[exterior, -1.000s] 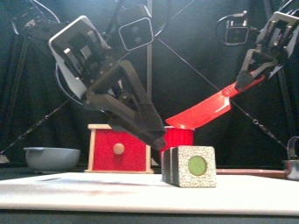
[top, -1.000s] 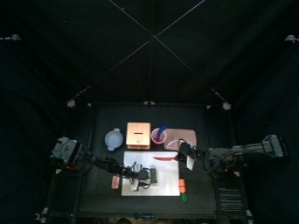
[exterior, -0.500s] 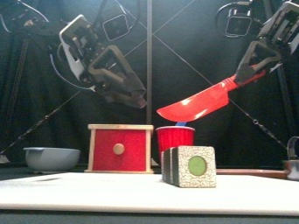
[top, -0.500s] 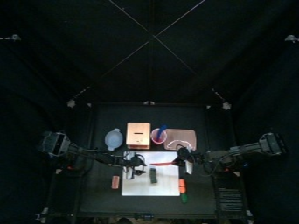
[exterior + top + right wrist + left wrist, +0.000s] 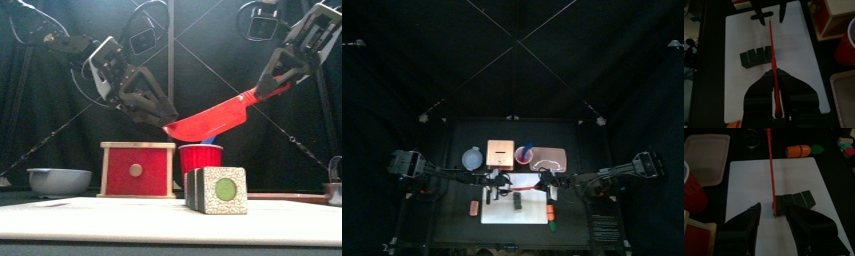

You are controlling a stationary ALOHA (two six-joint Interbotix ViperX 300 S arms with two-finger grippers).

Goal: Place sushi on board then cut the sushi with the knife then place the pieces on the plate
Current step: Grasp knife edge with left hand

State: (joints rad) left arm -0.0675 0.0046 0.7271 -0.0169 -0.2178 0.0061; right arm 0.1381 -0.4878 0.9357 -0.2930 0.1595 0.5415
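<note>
The dark green sushi roll (image 5: pixel 217 190) stands on the white cutting board (image 5: pixel 120 222), several blocks still together (image 5: pixel 796 201). Above it hangs the red toy knife (image 5: pixel 214 117), with my right gripper (image 5: pixel 273 86) shut on its handle (image 5: pixel 777 89). The blade slopes down to the left across the board (image 5: pixel 773 50). My left gripper (image 5: pixel 163 112) is open up in the air, its jaws on either side of the knife's tip (image 5: pixel 773 210). The pink plate (image 5: pixel 707 155) lies behind the board on the right and holds nothing.
Behind the board stand the red cup (image 5: pixel 201 158), the wooden box with a red drawer front (image 5: pixel 138 170) and the blue-grey bowl (image 5: pixel 60 180). An orange toy (image 5: pixel 799 150) and a green one (image 5: pixel 817 149) lie past the board's right end.
My left gripper has risen from beside the sushi roll to well above it. The right gripper has moved the knife a little leftward, and the tip is now between the left jaws.
</note>
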